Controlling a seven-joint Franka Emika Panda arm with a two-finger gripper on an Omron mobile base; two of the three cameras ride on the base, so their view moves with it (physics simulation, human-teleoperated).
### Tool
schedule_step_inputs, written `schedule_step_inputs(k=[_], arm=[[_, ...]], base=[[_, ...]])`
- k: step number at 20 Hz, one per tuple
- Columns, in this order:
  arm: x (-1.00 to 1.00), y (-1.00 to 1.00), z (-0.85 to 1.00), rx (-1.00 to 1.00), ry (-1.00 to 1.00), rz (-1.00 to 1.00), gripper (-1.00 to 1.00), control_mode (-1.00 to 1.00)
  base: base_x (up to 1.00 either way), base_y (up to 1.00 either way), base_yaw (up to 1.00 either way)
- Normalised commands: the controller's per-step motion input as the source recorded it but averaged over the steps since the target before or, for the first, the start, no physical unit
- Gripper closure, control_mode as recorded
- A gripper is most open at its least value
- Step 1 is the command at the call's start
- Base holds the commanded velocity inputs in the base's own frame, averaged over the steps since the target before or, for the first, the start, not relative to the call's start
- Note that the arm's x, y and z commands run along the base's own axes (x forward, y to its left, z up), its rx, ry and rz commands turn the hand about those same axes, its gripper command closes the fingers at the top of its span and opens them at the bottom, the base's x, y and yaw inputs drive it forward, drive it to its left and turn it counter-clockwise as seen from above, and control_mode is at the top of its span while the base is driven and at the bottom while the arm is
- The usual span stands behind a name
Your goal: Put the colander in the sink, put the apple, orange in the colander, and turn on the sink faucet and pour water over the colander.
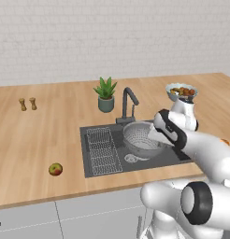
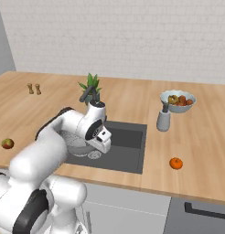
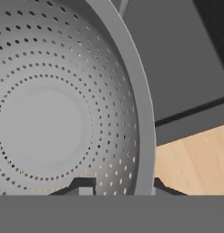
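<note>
The colander (image 1: 141, 138), a wide perforated silvery bowl, sits over the sink (image 1: 100, 158) with the tool (image 3: 117, 186) seemingly pinching its rim, a finger either side, while the apple (image 1: 55, 169) and orange (image 2: 176, 163) wait on the surface (image 1: 37, 135), faucet (image 1: 128, 103) dry.

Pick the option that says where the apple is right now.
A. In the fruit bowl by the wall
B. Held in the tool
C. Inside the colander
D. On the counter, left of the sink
D: the apple lies on the wooden counter, left of the sink, while the colander is held above the basin with nothing in it.
</note>
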Motion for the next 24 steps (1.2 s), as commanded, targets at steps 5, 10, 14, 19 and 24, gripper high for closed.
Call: schedule_step_inputs(k=[5,10,14,19,24], arm=[[0.37,-0.16,-0.39,-0.01,0.01,0.00,1.00,-1.00],[0.43,0.00,-0.48,-0.03,0.00,0.00,1.00,-1.00],[0.53,0.00,-0.48,0.00,0.00,0.05,1.00,-1.00],[0.55,0.00,-0.43,0.00,0.02,0.06,1.00,-1.00],[0.49,0.00,-0.35,0.00,0.09,0.07,1.00,-1.00]], base=[[0.00,0.00,0.00],[0.00,0.00,0.00],[0.00,0.00,0.00],[0.00,0.00,0.00],[0.00,0.00,0.00]])
